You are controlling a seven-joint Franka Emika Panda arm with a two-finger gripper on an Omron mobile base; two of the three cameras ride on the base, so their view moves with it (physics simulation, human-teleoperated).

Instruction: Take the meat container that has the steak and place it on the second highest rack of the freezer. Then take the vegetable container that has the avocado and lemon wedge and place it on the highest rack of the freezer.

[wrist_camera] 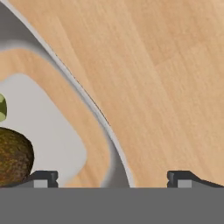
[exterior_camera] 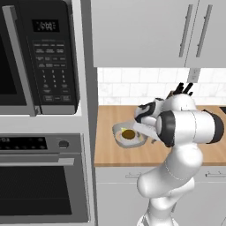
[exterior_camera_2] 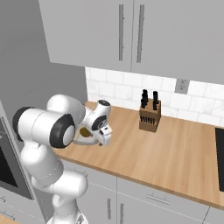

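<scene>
Fingers (wrist_camera: 113, 178) spread wide, released, straddling the near rim of the vegetable container (wrist_camera: 65, 131) in the hand view: one dark tip at 7 o'clock over the container's inside, the other at 5 o'clock over bare wood, the grey wall rising between them. Nothing clamped. Inside the container, the avocado (wrist_camera: 13, 155) sitting at 8 o'clock of that view, dark brown-olive and mottled, with a sliver of the yellow-green lemon wedge (wrist_camera: 2, 108) just above it at 9 o'clock, cut off by the frame edge. Whether the two touch cannot be told.

From the left base view, the container (exterior_camera: 118, 132) resting on the wooden bench (exterior_camera: 110, 154), just right of and below the frame's centre, near the bench's left end, the avocado (exterior_camera: 128, 134) in its middle, the gripper (exterior_camera: 140, 128) hanging over its 3 o'clock rim. Tall grey panel at 9 o'clock of the container, microwave (exterior_camera: 39, 57) and wall oven (exterior_camera: 42, 176) beyond it.

From the right base view, the gripper (exterior_camera_2: 104, 139) lowered at the container (exterior_camera_2: 81, 139), mostly hidden behind the arm. Knife block (exterior_camera_2: 149, 114) standing upright at 2 o'clock of the gripper, well apart, near the tiled wall. Grey wall cabinets (exterior_camera_2: 131, 35) overhead.
</scene>
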